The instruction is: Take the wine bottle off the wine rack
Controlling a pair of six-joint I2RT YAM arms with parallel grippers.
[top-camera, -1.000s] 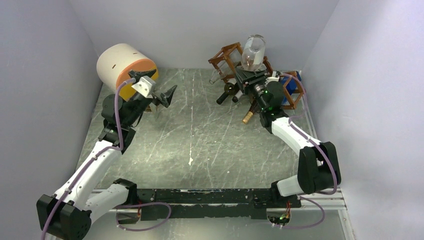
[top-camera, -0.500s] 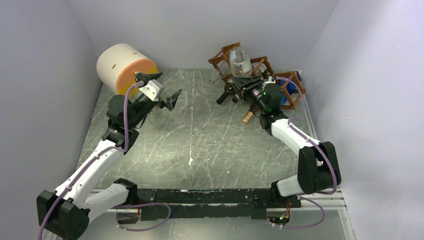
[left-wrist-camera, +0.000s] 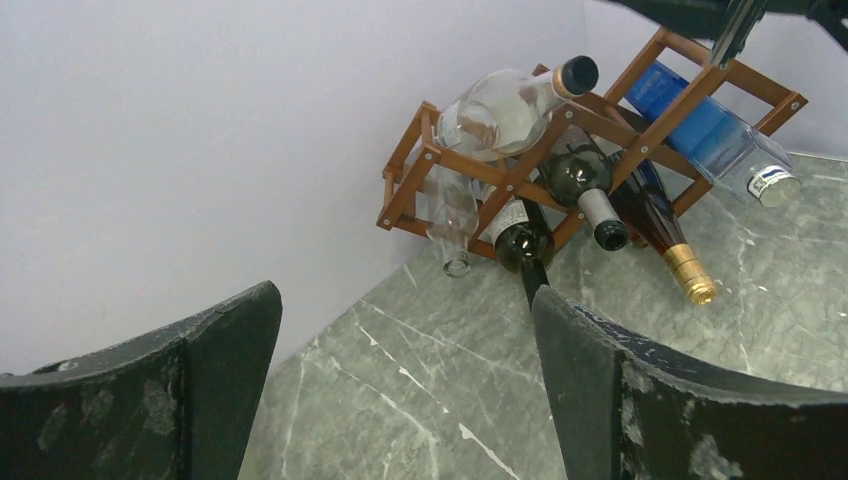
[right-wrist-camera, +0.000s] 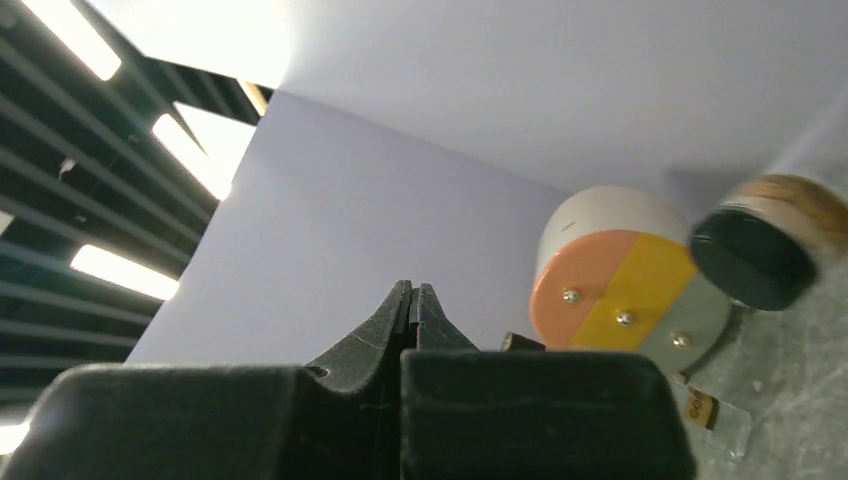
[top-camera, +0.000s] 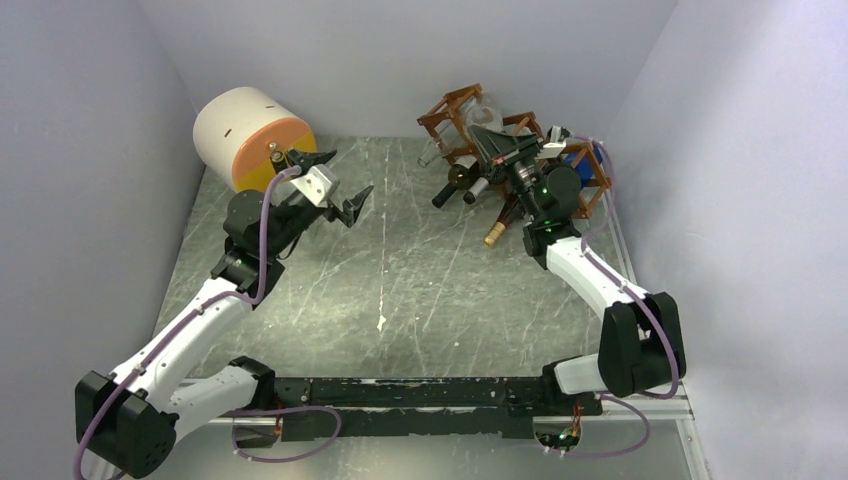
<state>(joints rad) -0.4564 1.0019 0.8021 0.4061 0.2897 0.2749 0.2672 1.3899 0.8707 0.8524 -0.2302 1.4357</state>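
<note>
Empty-handed here: the right end effector is pinched fully closed on nothing, poised over the rack at the far side of the desk. The left end effector hangs wide open and empty. The clear bottle lies across the rack's top. A second ago it stood on end above that right end effector; now it's back down, and the left arm has crept nearer. Best play, I'd say: reopen, straddle the bottle squarely, clamp firmly, then lift straight clear.

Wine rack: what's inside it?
The wine rack holds six bottles: top clear bottle, blue bottle, white-necked dark bottle, labelled dark bottle, gold-foil bottle, lower clear bottle. Its far side is hidden.
</note>
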